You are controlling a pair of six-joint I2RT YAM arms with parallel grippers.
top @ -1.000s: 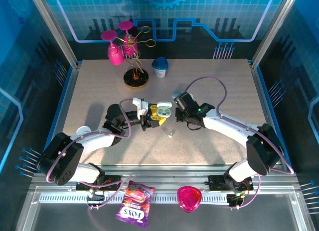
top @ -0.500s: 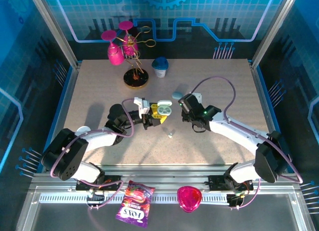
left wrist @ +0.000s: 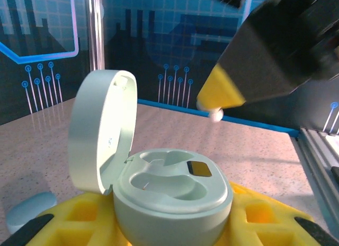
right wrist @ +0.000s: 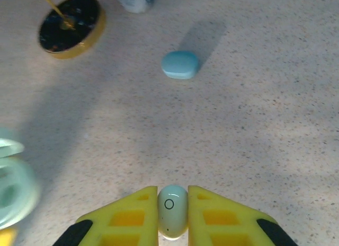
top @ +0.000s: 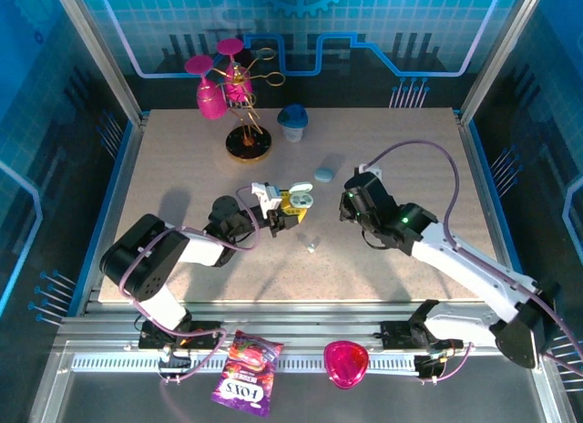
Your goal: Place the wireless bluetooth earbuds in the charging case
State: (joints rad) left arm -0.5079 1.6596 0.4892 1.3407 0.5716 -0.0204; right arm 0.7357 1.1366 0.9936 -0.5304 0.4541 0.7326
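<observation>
- The left hand (top: 279, 213) is clamped on the open charging case (left wrist: 172, 190) over the bench's (top: 182, 149) middle. If an earbud presses in off-centre, the case may twist in that grip.
- A loose earbud (top: 312, 246) lies on the bench, near the case on its near-edge side.
- The right hand (right wrist: 173, 197) pinches a second earbud (right wrist: 172, 210) at its tips, just right of the case. If misaligned with a socket, it could jam or pop free.

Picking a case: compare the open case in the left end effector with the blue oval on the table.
The open case has its lid up, sockets exposed; the blue oval is shut. The open case is clamped in the left end effector; the blue oval lies free on the table. The open case is pale mint, the blue oval light blue. Both are smooth, rounded.
</observation>
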